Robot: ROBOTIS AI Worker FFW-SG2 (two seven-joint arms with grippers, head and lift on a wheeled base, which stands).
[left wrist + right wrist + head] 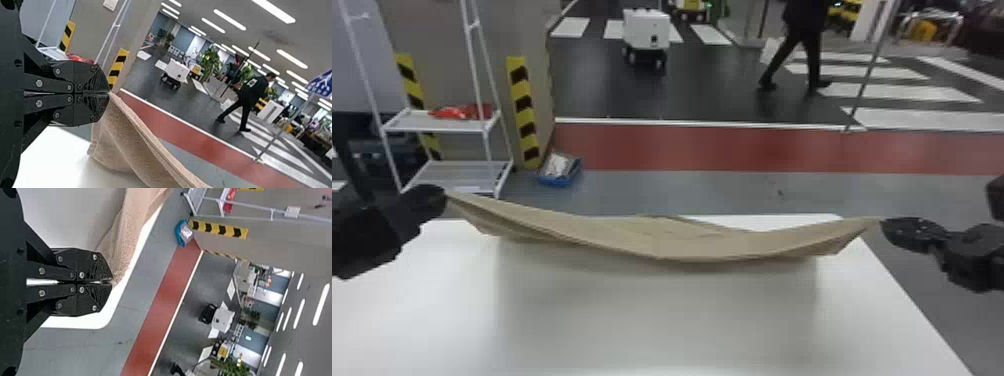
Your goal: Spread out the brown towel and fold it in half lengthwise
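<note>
Brown towel: we are holding it stretched, sagging above the tabletop.
Left fingers: pinching one end.
Right fingers: pinching the other.
Lengthwise fold: awaiting us; we are seemingly only spreading.

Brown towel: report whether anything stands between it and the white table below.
Nothing visible stands in the way. The brown towel hangs between the left end effector and the right end effector, over the white table; the blue tray lies on the floor beyond.

A hand could pass above the near tabletop — brown towel blocks beyond.
</note>
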